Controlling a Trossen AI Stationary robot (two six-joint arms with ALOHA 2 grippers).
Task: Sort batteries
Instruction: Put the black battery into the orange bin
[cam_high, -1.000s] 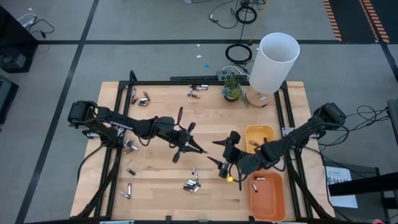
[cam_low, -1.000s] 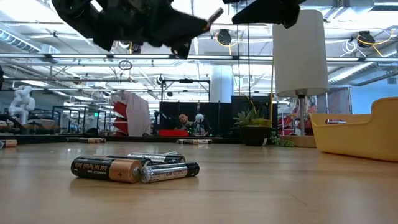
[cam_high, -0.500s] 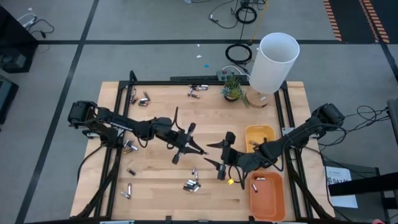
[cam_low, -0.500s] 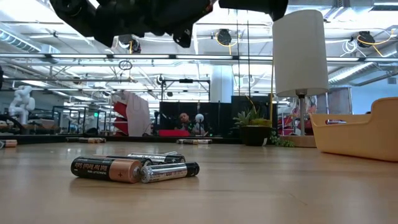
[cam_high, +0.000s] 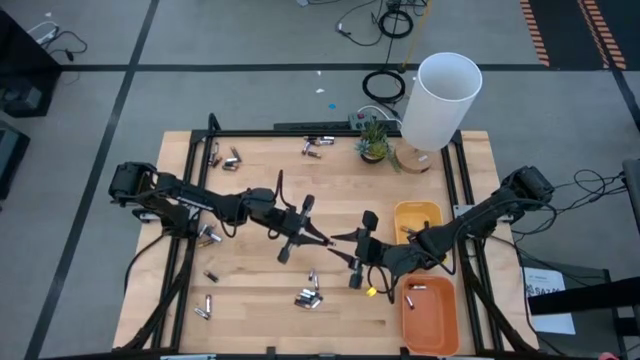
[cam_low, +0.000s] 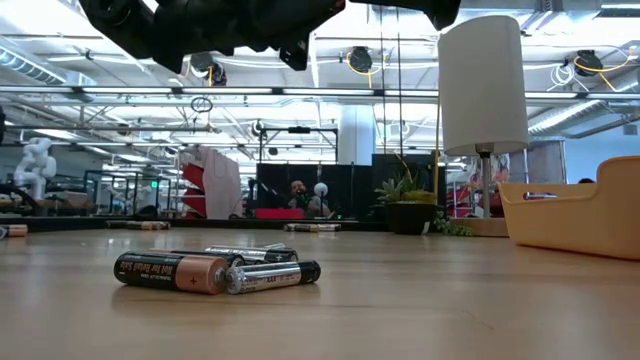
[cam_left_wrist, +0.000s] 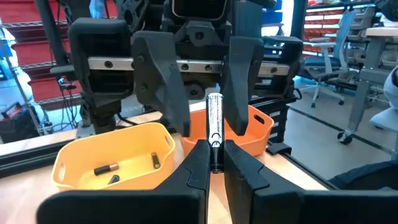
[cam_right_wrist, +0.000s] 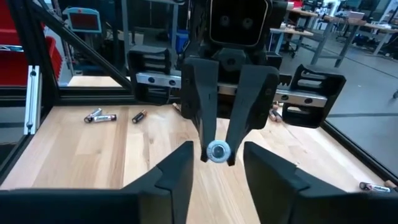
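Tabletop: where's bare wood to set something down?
Free: the strip between the plant and the arms, and the near edge left of the orange tray. Crowded: mid-table, where both grippers meet, and the batteries below them.

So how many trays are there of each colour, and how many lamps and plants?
Yellow plastic tray: 1
Orange plastic tray: 1
Tall white lamp with a round shade: 1
Small green potted plant: 1
Total: 4

Bare tabletop (cam_high: 260, 285) between battery clusters (cam_high: 309, 297)
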